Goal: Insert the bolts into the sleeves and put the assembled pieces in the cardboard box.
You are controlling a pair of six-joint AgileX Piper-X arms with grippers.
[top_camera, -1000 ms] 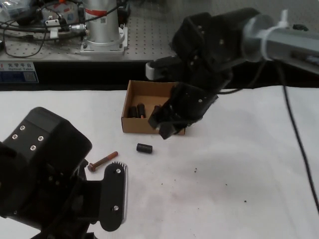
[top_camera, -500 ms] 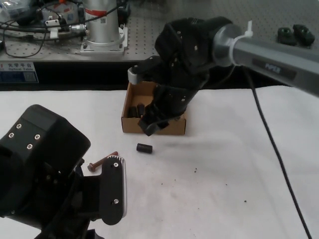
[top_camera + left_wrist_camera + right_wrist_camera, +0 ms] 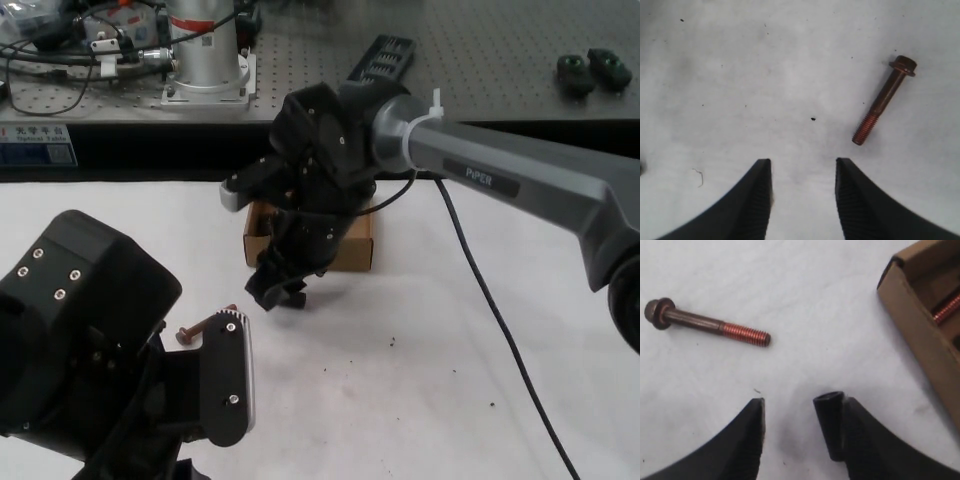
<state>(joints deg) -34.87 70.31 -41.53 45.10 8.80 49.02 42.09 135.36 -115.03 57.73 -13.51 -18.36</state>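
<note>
On the bench [image 3: 420, 400], the right gripper [image 3: 802, 412] (spread, like the left gripper [image 3: 802, 170]) straddles the sleeve [image 3: 830, 427] well off-centre, so its squeeze may flick the sleeve away instead of pinching it.

Lies flat on the white cloth-covered counter [image 3: 470, 360]: copper-toned flanged metal bolt [image 3: 205, 325], just beyond the left gripper [image 3: 802, 170], to one side of its gap. Sits behind and right of that bolt: black cylindrical sleeve [image 3: 830, 425], between the parted fingers [image 3: 747, 440] of the right gripper [image 3: 800, 410], against one of them. Stands just behind: open brown cardboard box [image 3: 345, 255], with a threaded piece inside.
</note>
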